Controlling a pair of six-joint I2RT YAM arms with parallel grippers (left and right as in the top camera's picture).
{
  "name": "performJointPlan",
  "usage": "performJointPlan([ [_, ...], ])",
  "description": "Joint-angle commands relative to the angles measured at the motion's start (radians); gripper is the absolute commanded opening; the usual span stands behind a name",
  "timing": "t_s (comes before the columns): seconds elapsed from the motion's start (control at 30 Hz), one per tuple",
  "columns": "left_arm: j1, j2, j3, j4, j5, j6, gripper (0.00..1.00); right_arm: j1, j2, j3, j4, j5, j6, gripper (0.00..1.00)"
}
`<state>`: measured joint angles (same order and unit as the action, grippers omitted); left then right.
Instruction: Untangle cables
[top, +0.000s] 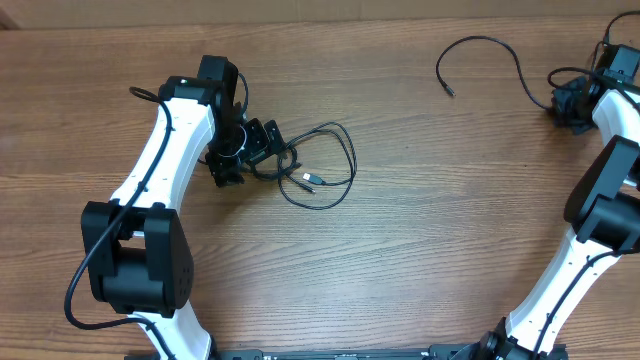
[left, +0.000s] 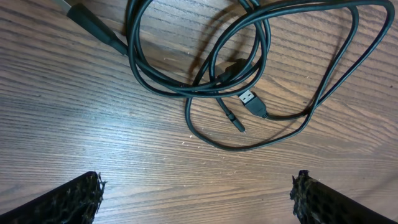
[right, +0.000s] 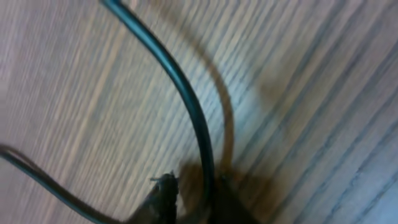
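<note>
A loose tangle of thin black cables (top: 347, 150) lies left of the table's centre, with a silver-tipped USB plug (top: 308, 180) inside the loops. My left gripper (top: 255, 150) hovers over the tangle's left side, open. In the left wrist view the overlapping loops (left: 186, 91), the USB plug (left: 252, 101) and a thin plug end lie beyond my left gripper (left: 198, 186), with only bare wood between its fingertips (left: 81, 194). A separate cable (top: 500, 48) arcs across the far right. My right gripper (top: 570, 105) is closing on its right part; the cable (right: 186, 93) runs between the nearly closed fingers of the right gripper (right: 202, 186).
The wooden table (top: 430, 250) spreads between the two arms. The free end of the separate cable (top: 449, 92) rests near the back middle. The table's far edge lies close behind the right gripper.
</note>
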<state>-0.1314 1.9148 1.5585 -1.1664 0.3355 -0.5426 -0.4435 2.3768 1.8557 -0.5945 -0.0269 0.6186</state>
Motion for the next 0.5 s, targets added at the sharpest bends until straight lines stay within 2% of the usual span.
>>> performJointPlan([
  [0.0,-0.007,-0.004,0.015,0.0,-0.006,0.019,0.99,0.008,0.012,-0.003,0.028,-0.047,0.014,0.06],
  [0.03,-0.007,-0.004,0.015,0.0,-0.006,0.019,0.99,0.009,0.012,-0.003,0.042,-0.064,0.014,0.04],
  [0.23,-0.008,-0.004,0.015,0.0,-0.006,0.019,1.0,0.01,0.012,0.004,0.113,-0.159,0.014,0.04],
  [0.47,-0.007,-0.004,0.015,0.0,-0.006,0.019,1.0,0.005,0.012,0.073,0.161,-0.319,0.11,0.04],
])
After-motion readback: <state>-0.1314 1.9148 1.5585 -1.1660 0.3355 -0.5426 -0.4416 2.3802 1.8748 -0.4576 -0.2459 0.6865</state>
